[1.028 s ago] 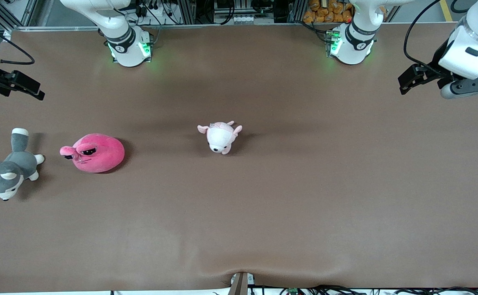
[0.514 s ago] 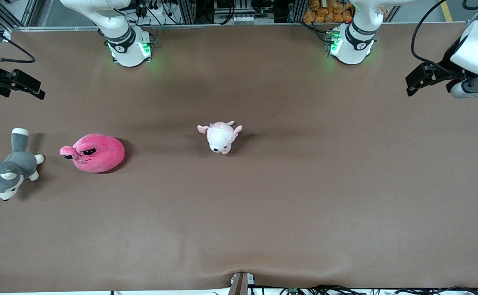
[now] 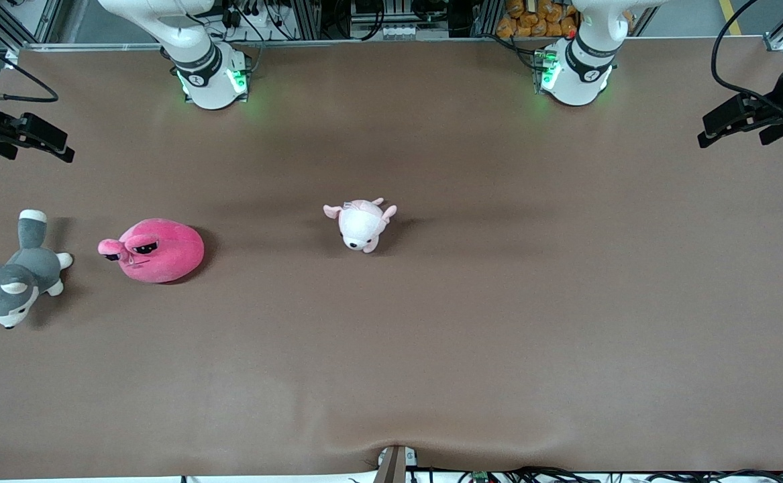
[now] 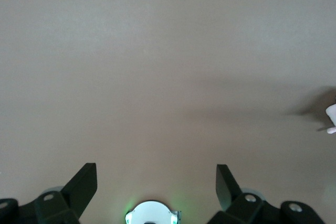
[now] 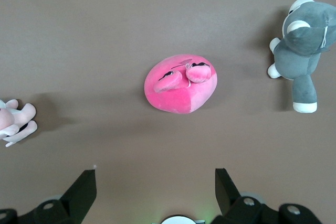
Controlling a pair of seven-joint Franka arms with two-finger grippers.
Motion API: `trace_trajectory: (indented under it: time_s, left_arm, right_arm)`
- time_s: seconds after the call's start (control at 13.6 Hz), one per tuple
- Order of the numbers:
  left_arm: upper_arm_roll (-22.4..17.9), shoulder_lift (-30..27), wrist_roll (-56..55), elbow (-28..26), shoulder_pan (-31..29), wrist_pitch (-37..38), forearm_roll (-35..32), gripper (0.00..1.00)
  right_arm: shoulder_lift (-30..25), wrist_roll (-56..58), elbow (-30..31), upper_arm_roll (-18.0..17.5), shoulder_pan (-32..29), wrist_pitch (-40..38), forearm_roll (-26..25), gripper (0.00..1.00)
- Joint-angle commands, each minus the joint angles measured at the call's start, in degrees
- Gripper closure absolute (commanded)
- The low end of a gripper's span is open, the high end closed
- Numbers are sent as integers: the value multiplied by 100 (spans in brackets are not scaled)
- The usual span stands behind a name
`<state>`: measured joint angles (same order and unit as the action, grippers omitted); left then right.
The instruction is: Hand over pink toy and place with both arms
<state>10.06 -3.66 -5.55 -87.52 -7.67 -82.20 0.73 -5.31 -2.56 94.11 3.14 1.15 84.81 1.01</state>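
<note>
Lying apart on mat: pink blob, pale pup; hanging gaping, empty, at upper frame corners: right gripper, left gripper; fits pre-pick or post-place.

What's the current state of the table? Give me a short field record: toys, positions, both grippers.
bright pink toy: on table, toward the right arm's end
grey plush: beside it, at the table's edge
pale pink plush: mid-table, alone
right gripper: open, holding nothing, over the table by the bright pink toy
left gripper: open, holding nothing, over bare table at the left arm's end
handover: not started
</note>
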Motion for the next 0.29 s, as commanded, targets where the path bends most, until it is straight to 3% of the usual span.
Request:
trace_trajectory:
  time_s: [0.0, 0.22]
  left_arm:
    - [49, 111, 19, 306, 11, 143, 33, 0]
    - [75, 164, 37, 306, 29, 134, -116, 0]
  right_arm:
    - [-93, 80, 72, -41, -80, -8, 92, 0]
    - [-84, 10, 72, -41, -115, -113, 92, 0]
